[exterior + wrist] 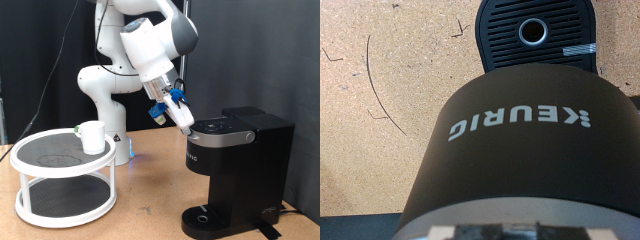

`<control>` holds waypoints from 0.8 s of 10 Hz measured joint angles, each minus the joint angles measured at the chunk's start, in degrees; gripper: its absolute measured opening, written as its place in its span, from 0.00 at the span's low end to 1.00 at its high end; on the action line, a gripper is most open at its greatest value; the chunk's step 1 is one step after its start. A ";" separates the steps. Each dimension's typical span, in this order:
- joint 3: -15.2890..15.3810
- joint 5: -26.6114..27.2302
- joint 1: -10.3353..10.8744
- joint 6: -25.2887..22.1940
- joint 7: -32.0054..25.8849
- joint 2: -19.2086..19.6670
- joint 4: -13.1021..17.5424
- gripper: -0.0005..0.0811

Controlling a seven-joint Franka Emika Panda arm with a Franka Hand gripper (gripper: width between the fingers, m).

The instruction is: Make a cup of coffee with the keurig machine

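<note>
The black keurig machine (240, 165) stands at the exterior view's right, lid down, with its round drip base (215, 217) in front. My gripper (188, 122) sits at the front edge of the machine's rounded top lid, touching or just above it. The white cup (92, 136) stands on the top tier of a white round rack at the exterior view's left, far from the gripper. The wrist view looks down the machine's front, showing the KEURIG logo (520, 118) and the drip tray (535, 33); the fingertips show at the bottom edge there.
The white two-tier round rack (65, 178) stands on the wooden table at the exterior view's left. The robot's base (115, 140) is behind it. Bare tabletop (150, 200) lies between rack and machine.
</note>
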 joint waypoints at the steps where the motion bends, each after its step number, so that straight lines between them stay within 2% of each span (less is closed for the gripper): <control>1: -0.08 0.52 0.00 0.00 -0.61 0.05 0.04 0.01; 3: -0.26 2.46 0.00 -0.05 -3.90 0.06 -0.02 0.01; 6: -1.25 6.78 -0.02 -2.01 -13.16 -0.49 -0.54 0.01; 8: -1.88 9.57 -0.03 -3.02 -15.61 -1.79 -1.38 0.01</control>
